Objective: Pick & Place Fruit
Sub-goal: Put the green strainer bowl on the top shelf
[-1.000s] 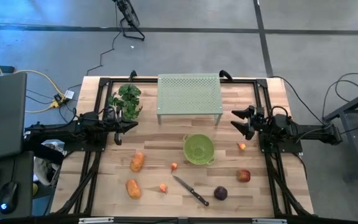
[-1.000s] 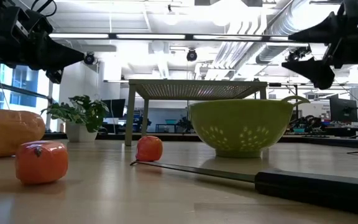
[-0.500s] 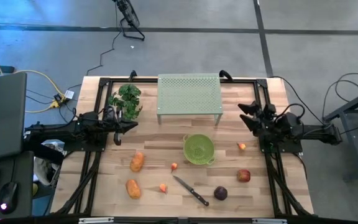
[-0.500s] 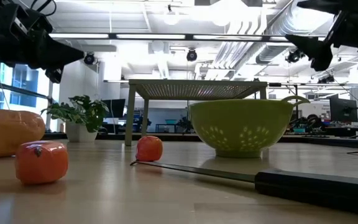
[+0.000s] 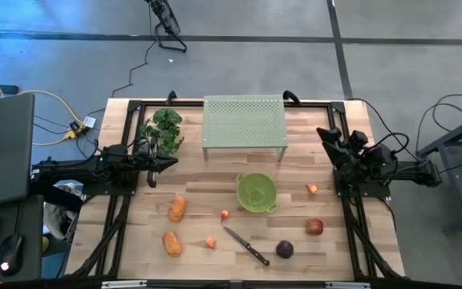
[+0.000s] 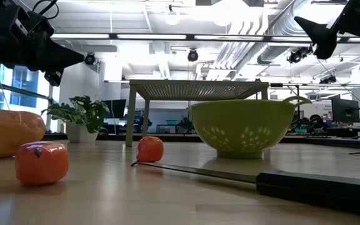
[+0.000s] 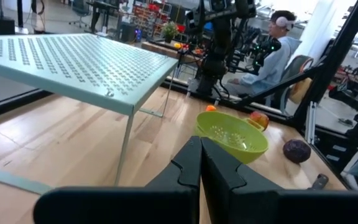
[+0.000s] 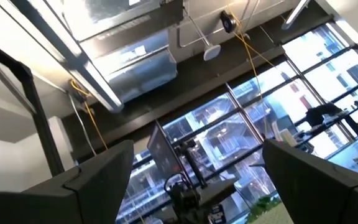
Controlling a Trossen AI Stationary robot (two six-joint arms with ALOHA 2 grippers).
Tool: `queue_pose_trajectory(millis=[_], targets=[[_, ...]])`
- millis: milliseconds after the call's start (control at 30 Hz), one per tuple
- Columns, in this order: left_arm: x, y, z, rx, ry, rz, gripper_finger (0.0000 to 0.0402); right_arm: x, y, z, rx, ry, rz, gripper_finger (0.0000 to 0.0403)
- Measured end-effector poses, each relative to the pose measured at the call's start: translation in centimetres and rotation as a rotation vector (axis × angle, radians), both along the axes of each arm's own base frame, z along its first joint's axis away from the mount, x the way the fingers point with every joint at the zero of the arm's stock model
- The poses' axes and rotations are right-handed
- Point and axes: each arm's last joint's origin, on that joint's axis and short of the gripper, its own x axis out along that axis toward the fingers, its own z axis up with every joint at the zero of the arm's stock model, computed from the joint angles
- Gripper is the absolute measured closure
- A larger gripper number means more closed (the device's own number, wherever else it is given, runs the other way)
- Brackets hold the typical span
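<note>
High view showed two orange oblong fruits (image 5: 177,209) (image 5: 171,242), one apple (image 5: 315,227), one purple fruit (image 5: 285,250), three tiny ones (image 5: 224,214) (image 5: 210,242) (image 5: 312,189). Ahead of the left gripper's (image 5: 172,160) closed, empty fingers sat the colander (image 7: 231,135). Right gripper (image 5: 327,138) was raised, fingers (image 8: 98,180) spread wide, empty.

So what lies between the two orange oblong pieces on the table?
Nothing: in the high view, only bare wood separates the upper orange piece from the lower orange piece.

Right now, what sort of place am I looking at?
Probably a robotics lab: a wooden workbench with two mounted arms, bare ceiling ducts overhead, and a person seated among equipment behind.
</note>
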Motion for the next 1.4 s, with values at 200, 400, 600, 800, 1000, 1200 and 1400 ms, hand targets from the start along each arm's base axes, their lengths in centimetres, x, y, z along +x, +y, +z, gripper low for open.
queue_pose_trajectory(millis=[200, 400, 600, 800, 1000, 1200, 1400], targets=[[0.0, 0.0, 0.1, 0.062, 0.004, 0.005, 0.0398, 0.1, 0.0, 1.1, 0.0, 0.001, 0.0, 0.0053], [0.0, 0.0, 0.2, 0.086, -0.005, 0.005, 0.0398, 0.8, 0.0, 2.2, -0.004, 0.042, 0.002, 0.0053], [0.0, 0.0, 0.4, 0.112, -0.024, 0.008, 0.0398, 2.1, 0.0, 3.5, -0.011, 0.11, -0.003, 0.0053], [0.0, 0.0, 0.4, 0.131, -0.025, 0.01, 0.0398, 3.9, 0.2, 5.0, -0.01, 0.214, 0.021, 0.0053], [0.0, 0.0, 0.5, 0.135, -0.025, 0.011, 0.0398, 5.5, 1.0, 6.7, -0.019, 0.289, 0.073, 0.0053], [0.0, 0.0, 0.5, 0.135, -0.025, 0.012, 0.0398, 6.9, 1.7, 7.8, 0.001, 0.412, 0.049, 0.0053], [0.0, 0.0, 0.5, 0.135, -0.025, 0.021, 0.0398, 7.9, 2.5, 8.6, 0.011, 0.539, 0.014, 0.0053]])
